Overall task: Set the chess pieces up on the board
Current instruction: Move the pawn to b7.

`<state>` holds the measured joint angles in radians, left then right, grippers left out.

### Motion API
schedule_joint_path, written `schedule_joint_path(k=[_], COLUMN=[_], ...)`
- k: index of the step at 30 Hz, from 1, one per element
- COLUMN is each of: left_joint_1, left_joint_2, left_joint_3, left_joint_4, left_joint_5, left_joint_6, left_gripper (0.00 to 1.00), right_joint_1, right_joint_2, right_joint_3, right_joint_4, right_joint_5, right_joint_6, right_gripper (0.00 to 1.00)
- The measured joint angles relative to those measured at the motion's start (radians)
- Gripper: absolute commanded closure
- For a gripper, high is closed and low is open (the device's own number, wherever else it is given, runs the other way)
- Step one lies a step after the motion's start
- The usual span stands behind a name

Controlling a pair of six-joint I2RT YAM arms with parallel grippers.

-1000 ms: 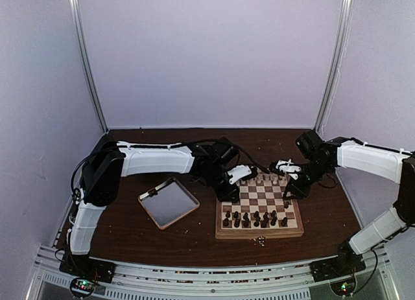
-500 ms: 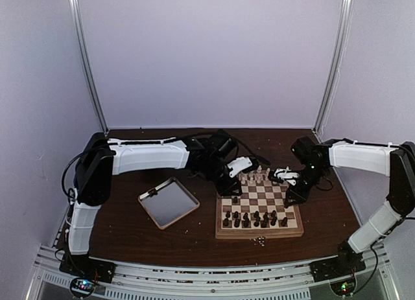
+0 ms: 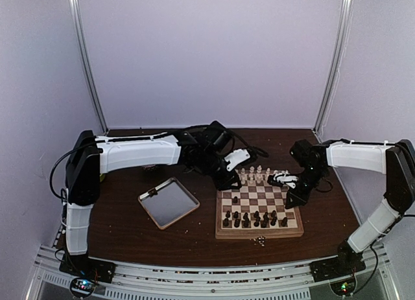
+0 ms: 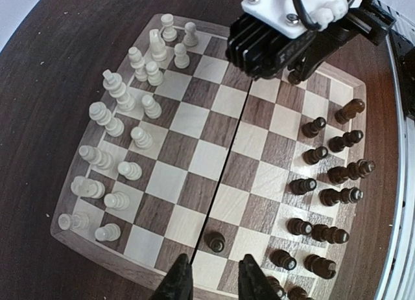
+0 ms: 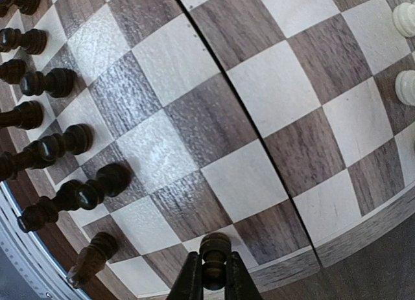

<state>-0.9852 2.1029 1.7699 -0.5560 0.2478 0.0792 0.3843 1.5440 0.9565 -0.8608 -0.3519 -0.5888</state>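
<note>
The board [image 3: 259,234] lies right of centre. Pale chess pieces [image 4: 130,118] stand crowded along its far side, and dark ones [image 4: 331,177] along its near side. My left gripper [image 4: 214,274] hovers open over the board's left edge. A lone dark pawn [image 4: 214,242] stands just beyond its fingertips, untouched. My right gripper [image 5: 214,280] is at the board's right edge, shut on another dark pawn [image 5: 214,258], gripped below the head. In the top view the left gripper [image 3: 228,182] and the right gripper [image 3: 288,201] face each other across the board.
A square silver tray [image 3: 168,203] sits left of the board. A small metal clasp sits at the middle of the board's near rim. Metal posts stand at both back corners of the table.
My right gripper has closed on the dark pawn at the board's right edge. My left arm has risen above the board's left edge, jaws slightly wider.
</note>
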Motion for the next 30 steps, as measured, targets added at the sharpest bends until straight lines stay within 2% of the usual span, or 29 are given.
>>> schedule_joint_path(k=[9,24,28,30], left_joint_1=[0.018,0.018,0.018,0.018], left_joint_2=[-0.030,-0.034,-0.034,-0.034], left_joint_3=[-0.034,-0.053,-0.058,-0.060], left_joint_4=[0.010,0.031,0.033,0.034], left_joint_5=[-0.017,-0.020,-0.020,-0.019], left_joint_6=[-0.010,-0.020,-0.021,-0.021], left_gripper=[0.72,0.73,0.73,0.73], right_joint_1=[0.035,0.079,0.085,0.088], right_joint_2=[0.000,0.005,0.013,0.015], right_joint_3=[0.000,0.000,0.000,0.002], right_joint_4=[-0.035,-0.049,-0.048,-0.048], right_joint_5=[-0.066,-0.080,-0.079,-0.079], right_joint_6=[-0.019,-0.030,-0.032,-0.033], right_gripper=[0.92,0.91,0.88,0.82])
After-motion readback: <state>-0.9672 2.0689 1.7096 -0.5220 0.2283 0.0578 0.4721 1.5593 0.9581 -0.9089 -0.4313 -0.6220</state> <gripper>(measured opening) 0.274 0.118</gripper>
